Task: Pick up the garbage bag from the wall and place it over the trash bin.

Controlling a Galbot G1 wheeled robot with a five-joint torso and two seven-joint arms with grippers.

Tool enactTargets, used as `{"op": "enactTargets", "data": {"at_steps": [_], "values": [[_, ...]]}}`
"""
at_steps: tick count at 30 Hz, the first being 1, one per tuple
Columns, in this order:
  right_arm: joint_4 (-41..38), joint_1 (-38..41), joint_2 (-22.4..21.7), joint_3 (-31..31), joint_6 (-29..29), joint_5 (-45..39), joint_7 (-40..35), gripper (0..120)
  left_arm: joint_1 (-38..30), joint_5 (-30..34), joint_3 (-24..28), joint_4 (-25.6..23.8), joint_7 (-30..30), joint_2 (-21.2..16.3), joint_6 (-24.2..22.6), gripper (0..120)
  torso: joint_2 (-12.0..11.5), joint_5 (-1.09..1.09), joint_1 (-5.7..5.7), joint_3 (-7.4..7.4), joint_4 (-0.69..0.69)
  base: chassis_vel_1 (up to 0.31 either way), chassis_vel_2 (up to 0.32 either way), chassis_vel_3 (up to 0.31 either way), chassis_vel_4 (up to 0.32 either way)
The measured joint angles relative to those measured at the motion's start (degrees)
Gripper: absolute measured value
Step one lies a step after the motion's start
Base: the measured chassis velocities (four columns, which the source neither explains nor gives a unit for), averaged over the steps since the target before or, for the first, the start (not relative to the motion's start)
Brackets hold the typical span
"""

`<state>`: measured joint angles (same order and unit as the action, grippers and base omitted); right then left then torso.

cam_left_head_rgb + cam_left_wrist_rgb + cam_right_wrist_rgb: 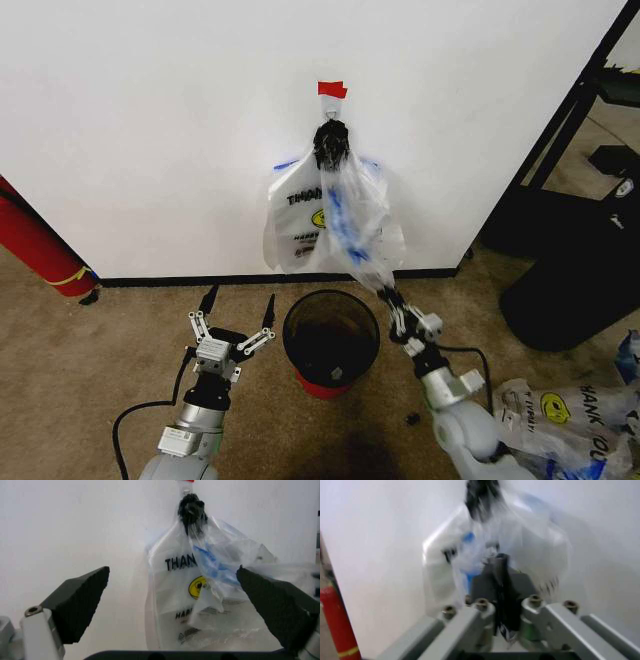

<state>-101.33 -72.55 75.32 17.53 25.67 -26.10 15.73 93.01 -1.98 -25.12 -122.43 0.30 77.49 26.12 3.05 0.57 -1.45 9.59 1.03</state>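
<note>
White painted wall (150,120) with black baseboard (200,280) meeting brown carpet floor (80,350). A red cylinder (35,245) leans at the wall's left end; black frame furniture (570,130) stands right.

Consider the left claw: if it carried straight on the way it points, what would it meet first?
Probably the garbage bag hanging on the wall: the open left claw frames it dead ahead. Depth is unclear, but nothing seems to lie between.

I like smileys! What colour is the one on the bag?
Yellow, on the garbage bag; left wrist view.
</note>
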Motion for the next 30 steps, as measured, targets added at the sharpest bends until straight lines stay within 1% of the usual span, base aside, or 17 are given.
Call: {"op": "enactTargets", "data": {"at_steps": [1,2,5,9,10,12,13,14,16,17,19,22,23,25,26,29,30], "values": [[0.1,1.0,0.0,-0.3,0.3,0.7,0.1,13,0.0,0.0,-0.1,0.0,0.0,0.0,0.0,100,0.0,0.00,0.00,0.00,0.00,0.000,0.000,0.000,0.000],[0.1,1.0,0.0,-0.3,0.3,0.7,0.1,13,0.0,0.0,-0.1,0.0,0.0,0.0,0.0,100,0.0,0.00,0.00,0.00,0.00,0.000,0.000,0.000,0.000],[0.4,1.7,-1.0,0.6,0.9,2.7,1.0,25,0.0,0.2,-0.3,0.0,0.0,-0.2,0.0,100,0.0,0.00,0.00,0.00,0.00,0.000,0.000,0.000,0.000],[0.0,0.0,-4.5,5.9,1.5,7.1,5.3,41,0.0,0.5,-0.6,0.1,-0.1,-0.4,0.0,100,0.0,0.00,0.00,0.00,0.01,0.000,0.000,0.000,0.000],[0.0,0.0,-4.5,5.9,1.5,7.1,5.3,41,0.0,0.5,-0.6,0.1,-0.1,-0.4,0.0,100,0.0,0.00,0.00,0.00,0.01,0.000,0.000,0.000,0.000],[-0.1,-1.4,-6.4,10.2,1.6,11.8,7.3,49,-0.1,0.6,-0.5,0.3,-0.1,-0.4,0.0,100,0.0,0.00,0.00,0.00,0.02,0.000,0.000,0.000,0.000],[0.0,-2.1,-7.3,12.2,1.5,15.3,7.7,56,-0.2,0.5,-0.3,0.3,-0.1,-0.3,0.0,100,0.0,-0.01,0.00,0.00,0.02,0.000,0.000,0.000,0.000],[0.1,-2.4,-7.6,12.8,1.4,16.2,7.7,57,-0.2,0.5,-0.2,0.3,-0.1,-0.2,0.0,100,0.0,0.00,0.00,0.00,0.02,0.000,0.000,0.000,0.000],[1.3,-3.5,-8.7,14.6,1.1,21.4,7.6,67,-0.4,0.3,0.3,0.4,-0.1,0.0,0.0,100,0.0,-0.01,0.00,0.00,0.02,0.000,0.000,0.000,0.000],[1.3,-3.5,-8.7,14.6,1.1,21.4,7.6,67,-0.4,0.3,0.3,0.4,-0.1,0.0,0.0,100,0.0,-0.01,0.00,0.00,0.02,0.000,0.000,0.000,0.000],[2.2,-4.2,-8.9,15.0,1.6,24.4,7.5,76,-0.5,0.1,0.6,0.3,0.0,0.0,-0.1,100,0.0,-0.01,0.00,0.00,0.02,0.000,0.000,0.000,0.000],[2.8,-4.2,-8.6,14.8,3.3,26.6,6.8,86,-0.6,0.1,0.7,0.3,0.0,-0.1,-0.1,100,0.0,-0.01,0.00,0.00,0.02,0.000,0.000,0.000,0.000],[2.7,-3.5,-8.3,13.8,4.7,26.8,5.6,93,-0.6,0.1,0.6,0.3,0.0,-0.1,-0.2,100,0.0,-0.01,0.00,0.00,0.03,0.000,0.000,0.000,0.000],[1.2,-2.0,-8.1,11.0,5.6,26.5,3.1,98,-0.6,0.0,0.5,0.6,0.0,-0.2,-0.2,100,0.0,-0.01,0.00,0.00,0.02,0.000,0.000,0.000,0.000],[1.2,-2.0,-8.1,11.0,5.6,26.5,3.1,98,-0.6,0.0,0.5,0.6,0.0,-0.2,-0.2,100,0.0,-0.01,0.00,0.00,0.02,0.000,0.000,0.000,0.000],[-0.9,2.5,-9.2,3.5,5.9,27.2,-0.2,100,-0.6,-0.1,0.5,0.9,0.0,-0.3,-0.2,100,0.0,0.00,0.00,0.00,0.00,0.000,0.000,0.000,0.000],[-1.0,3.0,-9.3,2.8,5.9,27.5,-0.5,100,-0.6,-0.1,0.5,0.9,0.0,-0.3,-0.2,100,0.0,0.00,0.00,0.00,-0.01,0.000,0.000,0.000,0.000]]}}
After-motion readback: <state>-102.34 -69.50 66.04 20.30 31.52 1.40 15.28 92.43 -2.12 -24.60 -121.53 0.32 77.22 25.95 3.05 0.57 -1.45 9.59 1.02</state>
